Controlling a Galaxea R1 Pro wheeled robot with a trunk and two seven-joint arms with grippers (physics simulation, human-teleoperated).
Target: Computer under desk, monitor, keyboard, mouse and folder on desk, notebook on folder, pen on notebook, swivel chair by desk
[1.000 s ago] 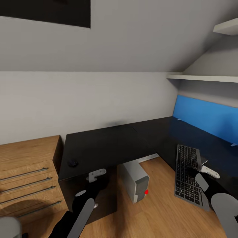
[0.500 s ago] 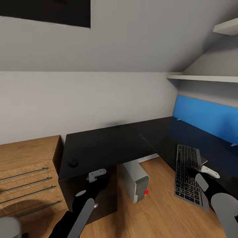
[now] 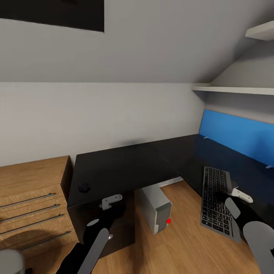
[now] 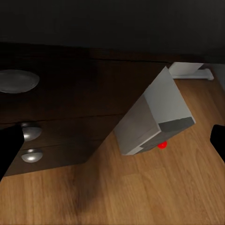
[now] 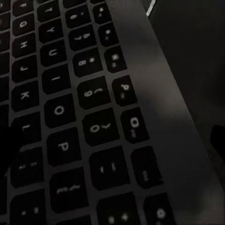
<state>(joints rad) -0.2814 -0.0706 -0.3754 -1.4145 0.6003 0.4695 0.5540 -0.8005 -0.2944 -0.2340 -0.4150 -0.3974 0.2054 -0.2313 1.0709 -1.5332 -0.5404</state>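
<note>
Head view, left to right: the mouse (image 3: 83,187) sits near the left edge of the desk (image 3: 125,167), the left gripper (image 3: 110,201) hangs with jaws apart by the drawers, the computer (image 3: 155,207) stands under the desk, and the keyboard (image 3: 215,201) tilts off the desk's right wing, under the open right gripper (image 3: 238,194). Placing it well likely means levelling it first, then sliding it fully onto the top. The right arm reaches forward, wrist low.
</note>
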